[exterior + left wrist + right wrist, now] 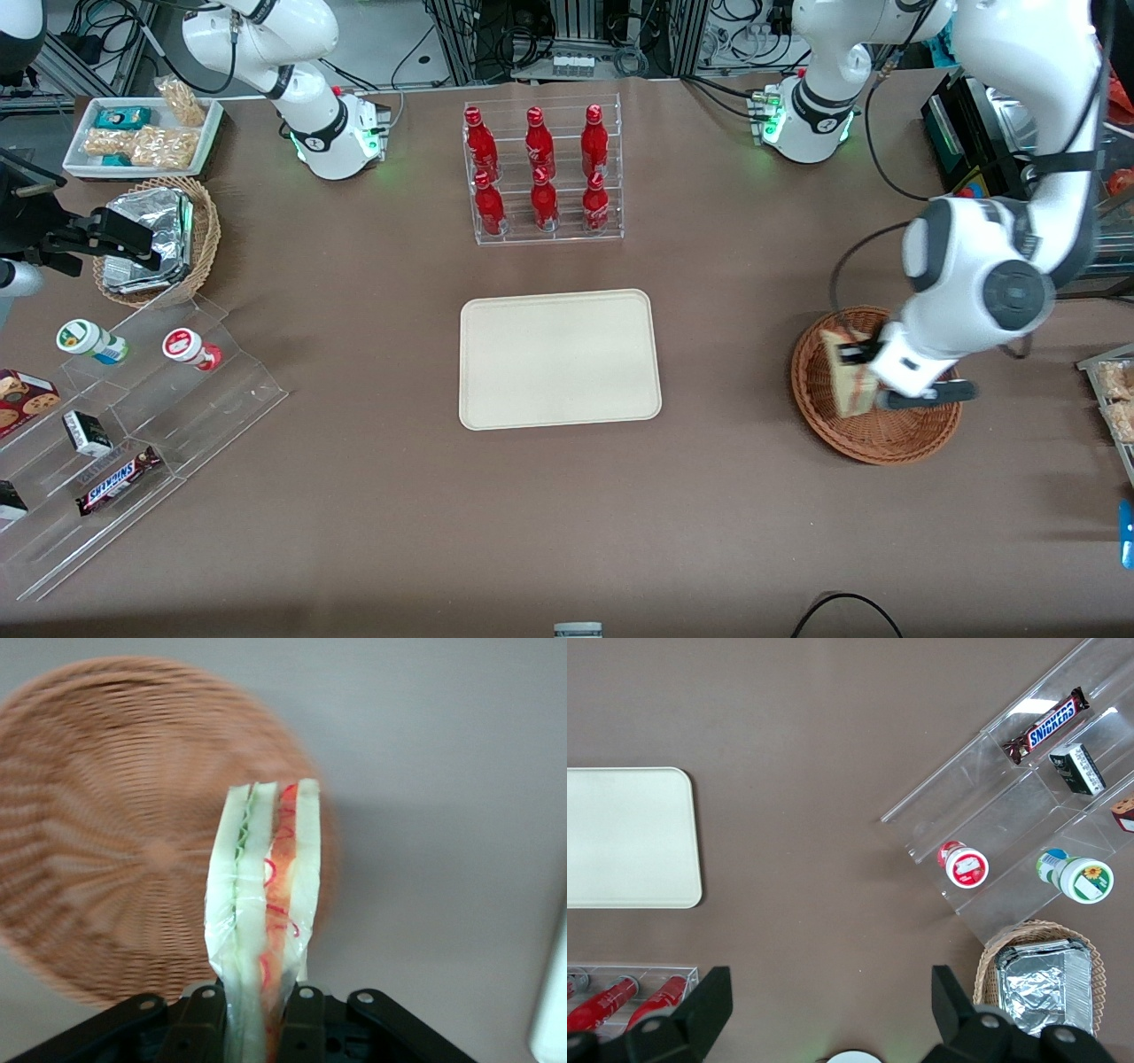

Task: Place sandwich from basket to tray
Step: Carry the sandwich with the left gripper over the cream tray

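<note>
Sandwich (263,904) sits pinched between the two fingers (202,1019) of the left arm's gripper (861,372), jaws closed tight on its lower end, pale bread slices upright with the green layer on one side and the red on the other, clear wrap crinkled round it. In the front view the wedge (846,377) hangs over the basket (873,434), above the part of the bowl nearer the tray; whether it touches the weave, I cannot tell. The wrist camera shows the reddish-brown wicker (106,842) blurred beneath the sandwich. The cream tray (559,359) lies bare in the middle of the table, well apart from the basket. Farther from the front camera than the tray stands a clear rack of red bottles (538,168).
</note>
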{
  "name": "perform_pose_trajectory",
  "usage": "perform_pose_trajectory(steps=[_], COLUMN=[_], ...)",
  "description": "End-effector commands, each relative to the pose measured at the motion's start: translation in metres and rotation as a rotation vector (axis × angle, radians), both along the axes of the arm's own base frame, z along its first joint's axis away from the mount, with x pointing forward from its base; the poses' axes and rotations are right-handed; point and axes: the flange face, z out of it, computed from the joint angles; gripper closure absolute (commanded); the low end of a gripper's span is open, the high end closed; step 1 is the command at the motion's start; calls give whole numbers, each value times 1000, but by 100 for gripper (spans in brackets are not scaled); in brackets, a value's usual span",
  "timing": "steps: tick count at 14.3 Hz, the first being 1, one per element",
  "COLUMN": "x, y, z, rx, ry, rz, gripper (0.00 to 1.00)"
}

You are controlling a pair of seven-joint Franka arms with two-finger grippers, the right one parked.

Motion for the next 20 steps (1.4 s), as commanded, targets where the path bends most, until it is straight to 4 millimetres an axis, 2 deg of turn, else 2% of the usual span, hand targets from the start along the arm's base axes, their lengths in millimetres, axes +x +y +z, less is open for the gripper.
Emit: perform_pose_trajectory(steps=[1, 3, 4, 7, 8, 11, 14, 16, 18, 19, 20], x=[-2, -6, -10, -29, -36, -56, -83, -86, -94, -98, -97], y=[-91, -156, -196, -296, -323, -385, -431, -436, -441, -443, -442], z=[-6, -11, -13, -26, -30, -55, -85, -106, -115, -117, -114], rx=[-5, -4, -10, -24, -30, -62, -103, -76, -65, -62, -64], ry=[3, -10, -26, -47, -52, -74, -116, -124, -117, -113, -114], rz=[-8, 32, 64, 126, 141, 152, 142, 115, 91, 84, 89], gripper=[100, 100, 100, 100, 100, 100, 100, 100, 99, 91, 41])
